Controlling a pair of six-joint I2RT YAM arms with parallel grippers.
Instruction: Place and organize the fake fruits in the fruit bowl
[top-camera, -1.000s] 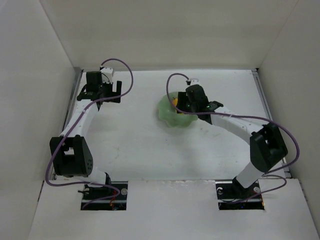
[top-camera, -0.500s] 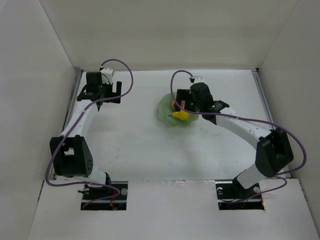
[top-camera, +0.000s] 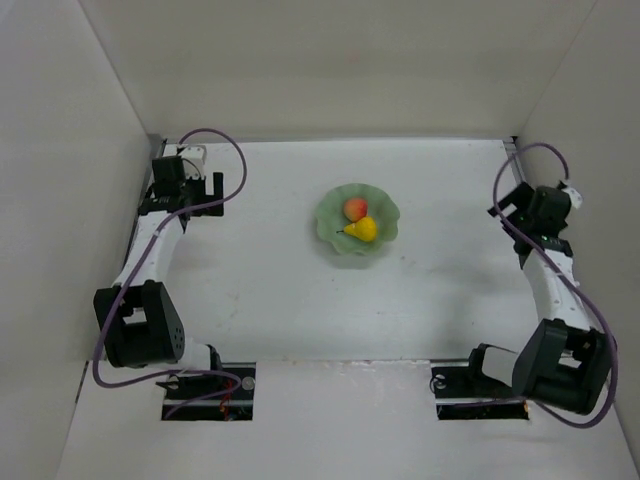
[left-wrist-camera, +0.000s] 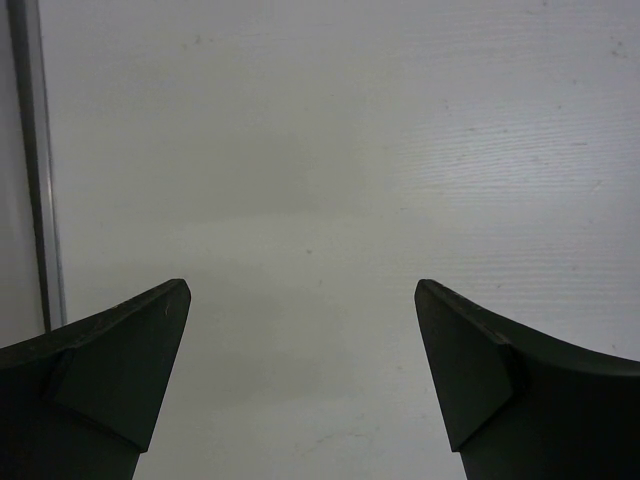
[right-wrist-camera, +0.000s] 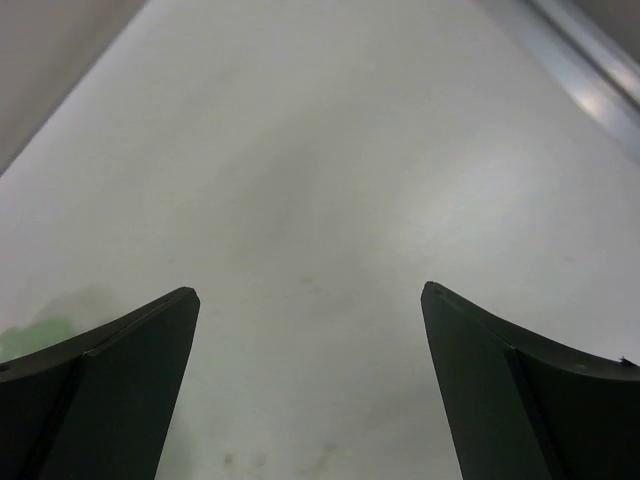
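The pale green fruit bowl (top-camera: 329, 232) with a wavy rim sits at the table's middle back. Inside it lie the fake fruits: the red-orange peach (top-camera: 355, 208) at the back and the yellow pear (top-camera: 365, 230) in front, touching it, stem pointing left. My right gripper (top-camera: 508, 216) (right-wrist-camera: 310, 292) hangs open and empty over bare table near the right edge, well right of the bowl. My left gripper (top-camera: 185, 200) (left-wrist-camera: 303, 290) is open and empty at the far left back, far from the bowl.
White walls close in the table on the left, back and right. A metal rail (left-wrist-camera: 25, 150) runs along the left edge and another rail (right-wrist-camera: 590, 50) along the right. A faint green patch (right-wrist-camera: 22, 335) shows at the right wrist view's left edge.
The right gripper opened over the bowl, left the pear lying beside the peach, and swung away to the right edge. The left gripper shifted slightly left.
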